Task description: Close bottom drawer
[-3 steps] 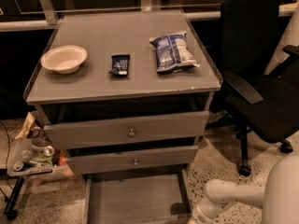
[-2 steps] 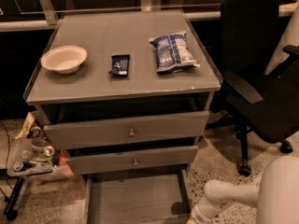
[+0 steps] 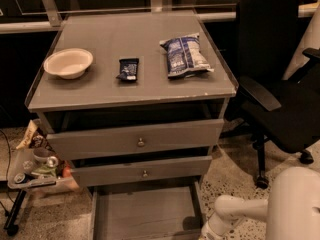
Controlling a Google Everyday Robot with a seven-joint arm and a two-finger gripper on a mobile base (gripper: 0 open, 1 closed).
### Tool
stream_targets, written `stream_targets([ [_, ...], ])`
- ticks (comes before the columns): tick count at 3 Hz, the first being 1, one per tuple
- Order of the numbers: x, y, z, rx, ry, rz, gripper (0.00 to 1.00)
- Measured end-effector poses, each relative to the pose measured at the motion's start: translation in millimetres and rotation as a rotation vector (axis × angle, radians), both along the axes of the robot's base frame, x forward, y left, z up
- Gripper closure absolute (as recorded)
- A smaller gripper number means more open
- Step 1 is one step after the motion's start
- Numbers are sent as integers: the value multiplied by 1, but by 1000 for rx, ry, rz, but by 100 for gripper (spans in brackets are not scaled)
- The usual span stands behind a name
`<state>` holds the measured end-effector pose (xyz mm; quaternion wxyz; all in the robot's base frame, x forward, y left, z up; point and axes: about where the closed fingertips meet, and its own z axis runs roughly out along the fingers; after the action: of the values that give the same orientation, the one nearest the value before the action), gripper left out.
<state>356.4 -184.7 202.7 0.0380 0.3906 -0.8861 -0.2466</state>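
The bottom drawer (image 3: 145,211) is pulled far out at the foot of the grey cabinet. I see its plain grey tray from above. Its front panel and knob lie below the picture's lower edge. Above it sit the medium drawer (image 3: 142,171) and the widest drawer (image 3: 137,139), both slightly out, each with a round knob. My white arm (image 3: 240,211) reaches in from the lower right toward the bottom drawer's right side. The gripper itself is out of view below the picture's edge.
On the cabinet top lie a white bowl (image 3: 68,62), a small dark packet (image 3: 128,69) and a blue chip bag (image 3: 184,55). A black office chair (image 3: 280,84) stands close on the right. A cluttered tray on a stand (image 3: 35,171) is at the left.
My arm has shifted slightly at the lower right. The drawers have not visibly moved.
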Motion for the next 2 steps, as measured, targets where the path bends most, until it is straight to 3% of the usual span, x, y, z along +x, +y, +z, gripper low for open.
stream_targets([
  [2, 13, 7, -29, 6, -7, -25, 100],
])
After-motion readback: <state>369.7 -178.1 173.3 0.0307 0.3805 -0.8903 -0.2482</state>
